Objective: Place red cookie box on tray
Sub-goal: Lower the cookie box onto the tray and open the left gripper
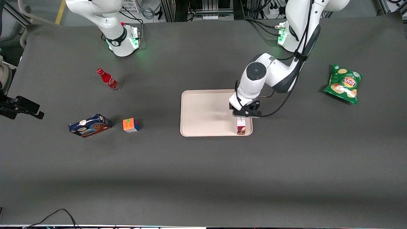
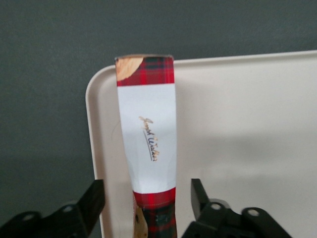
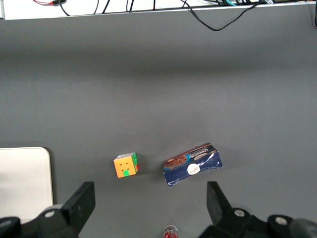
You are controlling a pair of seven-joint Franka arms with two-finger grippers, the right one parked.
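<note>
Between your spread fingers [image 2: 94,201], the red cookie box [image 2: 148,144] already lies on the tray [image 2: 247,148], long axis toward 12 o'clock from the gripper [image 2: 148,208], so back straight off.

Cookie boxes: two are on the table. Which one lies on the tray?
The red cookie box, plaid with a white section, lies on the tray under the gripper, fingers open beside it. The blue cookie box lies on the bare table.

The red cookie box [image 1: 241,127], a long narrow carton in dark red plaid with a white middle section and script lettering, is seen lying on the tray [image 1: 203,111] along its short edge nearest the working arm. The tray, pale pink with rounded corners and a low rim, is laid flat on the surface. The tool [image 1: 244,112] is held just above the box, a finger on either side.
</note>
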